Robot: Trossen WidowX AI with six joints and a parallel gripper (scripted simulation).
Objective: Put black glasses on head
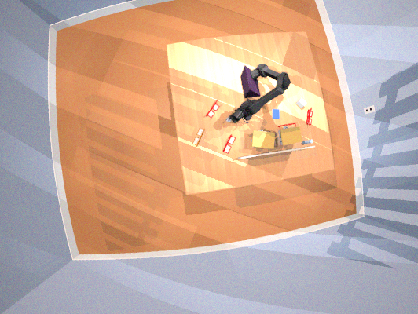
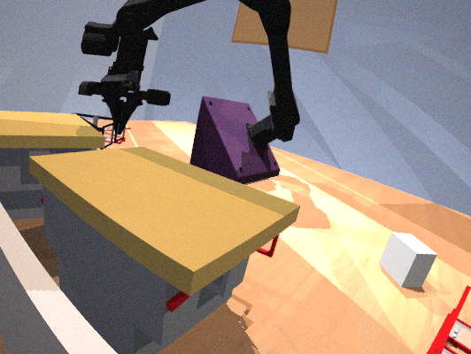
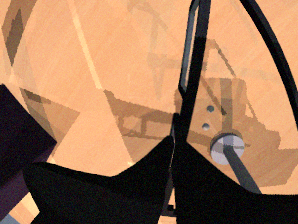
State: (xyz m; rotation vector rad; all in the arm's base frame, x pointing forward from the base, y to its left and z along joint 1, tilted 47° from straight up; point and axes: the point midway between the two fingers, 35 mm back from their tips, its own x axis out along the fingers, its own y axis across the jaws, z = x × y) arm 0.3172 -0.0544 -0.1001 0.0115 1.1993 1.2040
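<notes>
My gripper (image 1: 229, 119) (image 2: 119, 132) (image 3: 173, 141) is shut on the black glasses (image 2: 104, 131) (image 3: 197, 65), holding them by the front frame in the air; a curved temple extends at the right of the wrist view. The left display head (image 1: 264, 140) (image 2: 49, 126) has a yellow top and a grey body. The glasses are beside this head, not on it; their gap to it is unclear. The other head (image 1: 291, 135) (image 2: 155, 199) wears red glasses (image 2: 274, 248). No green tag is visible, so I cannot tell which head carries it.
Red-framed glasses (image 1: 213, 107) (image 1: 229, 144) (image 1: 309, 116) and a brownish pair (image 1: 198, 137) lie around. A long white bar (image 1: 275, 152) runs along the heads. A white block (image 1: 301, 103) (image 2: 400, 258), a blue square (image 1: 276, 114) and the purple arm base (image 1: 250, 82) (image 2: 235, 137) are behind.
</notes>
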